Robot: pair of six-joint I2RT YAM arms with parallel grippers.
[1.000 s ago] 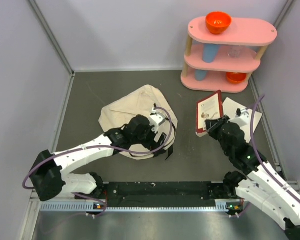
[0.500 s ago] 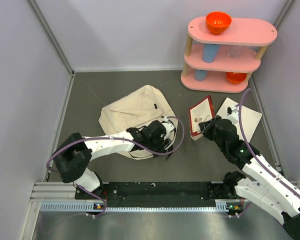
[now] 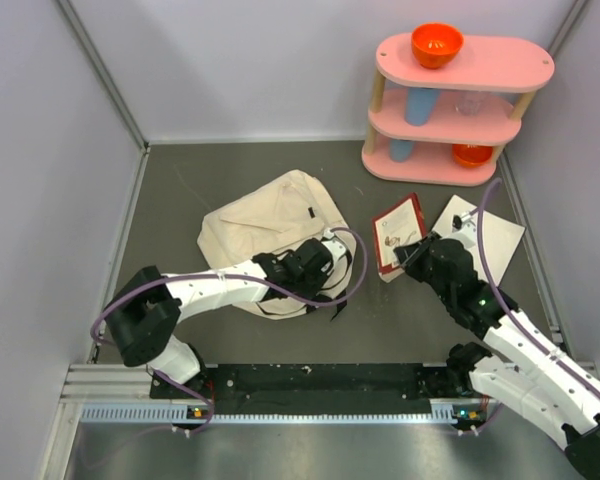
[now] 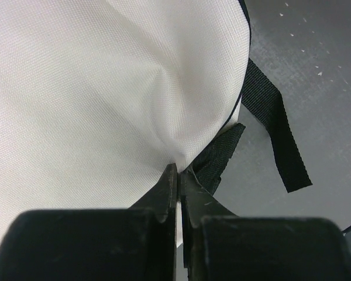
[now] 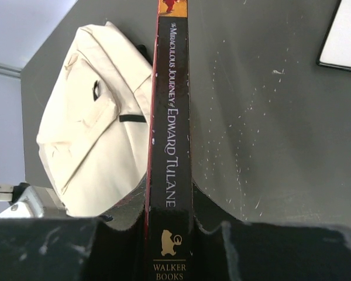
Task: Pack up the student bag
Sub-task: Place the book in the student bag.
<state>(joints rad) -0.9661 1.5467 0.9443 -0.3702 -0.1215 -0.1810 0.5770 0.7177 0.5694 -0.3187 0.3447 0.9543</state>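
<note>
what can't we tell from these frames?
- Beige canvas backpack opening: top view, left arm covers its near edge; left wrist crops to fabric pinched by the left end effector.
- Red-edged black-spined book cover: right wrist shows spine only; top view too small.
- White flat sheet: right arm overlaps it; right wrist edge crops it.

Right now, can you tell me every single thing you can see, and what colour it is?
student bag: one, cream with black straps, middle of the table
book: one, red and white cover, black spine, right of the bag
white sheet: one, white, flat on the table right of the book
shelf: one, pink, three tiers, far right corner
bowls: two, orange, one on the top tier, one on the bottom tier
cups: two as far as I can tell, blue, middle and bottom tiers
table: one, dark grey
left gripper: one, black, shut on the bag's edge
right gripper: one, black, shut on the book
</note>
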